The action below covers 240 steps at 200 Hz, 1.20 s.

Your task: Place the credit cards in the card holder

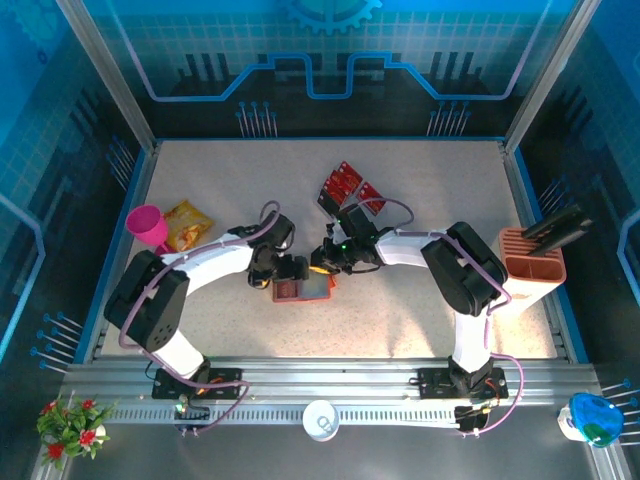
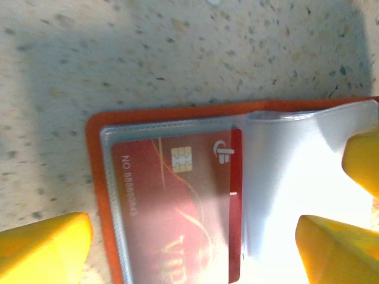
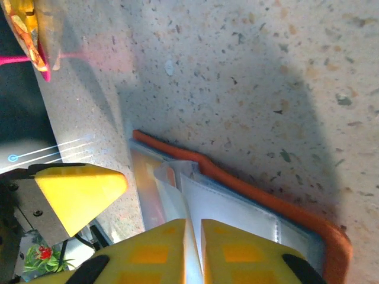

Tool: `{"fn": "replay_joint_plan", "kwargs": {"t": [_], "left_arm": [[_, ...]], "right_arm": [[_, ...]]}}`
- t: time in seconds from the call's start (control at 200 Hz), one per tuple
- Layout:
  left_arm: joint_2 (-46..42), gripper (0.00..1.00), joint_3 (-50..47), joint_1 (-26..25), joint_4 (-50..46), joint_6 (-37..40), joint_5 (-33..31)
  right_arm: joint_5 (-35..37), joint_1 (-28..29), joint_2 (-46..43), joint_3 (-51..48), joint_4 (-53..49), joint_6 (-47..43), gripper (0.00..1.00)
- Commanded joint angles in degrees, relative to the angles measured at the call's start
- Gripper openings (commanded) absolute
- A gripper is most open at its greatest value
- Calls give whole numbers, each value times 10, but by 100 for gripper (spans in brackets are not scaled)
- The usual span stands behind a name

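Your orange-red square folding card holder lies open on the speckled pale table, near the middle and between the two arms; the left wrist view shows its orange rim framing clear plastic pockets, and one glossy red card with a gold chip and pale lettering already sits inside the left pocket, so at least one card is home; to the right of it a clear leaf curls up off the holder.

The right gripper reaches the holder from the right; in its own view the yellow fingers are clenched almost together on that thin clear leaf, above the orange rim, so you appear to be pinching a pocket open rather than carrying a card; one of its fingers shows at the right edge of the left wrist view, resting on the lifted leaf.

The left gripper hangs over the holder from the left, released and spread wide, grasping nothing; one of its fingers stands just beside the holder's left side.

Farther out, the loose red cards lie fanned on the far side of the holder, well apart from it and untouched; how many you cannot count for sure; these are what is left, so judge the task as begun but far from done.

At the left sit a pink plastic cup and a yellow snack bag; at the right, a tall orange slotted rack
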Motion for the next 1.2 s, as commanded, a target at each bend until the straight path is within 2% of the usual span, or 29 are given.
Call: {"fn": "replay_joint_plan", "kwargs": {"t": [0.0, 0.225, 0.48, 0.795, 1.196], "left_arm": [[-38, 90, 8, 28, -25, -6, -4], [-75, 91, 9, 82, -31, -9, 2], [-89, 91, 13, 112, -34, -6, 11], [-101, 92, 15, 145, -43, 7, 24], [-96, 92, 16, 164, -48, 25, 43]], "right_arm": [[-17, 8, -29, 5, 0, 5, 20], [-15, 27, -31, 29, -14, 7, 30], [-9, 60, -2, 76, -34, 4, 39], [-2, 89, 64, 123, -31, 9, 41], [1, 98, 109, 118, 1, 21, 41]]}}
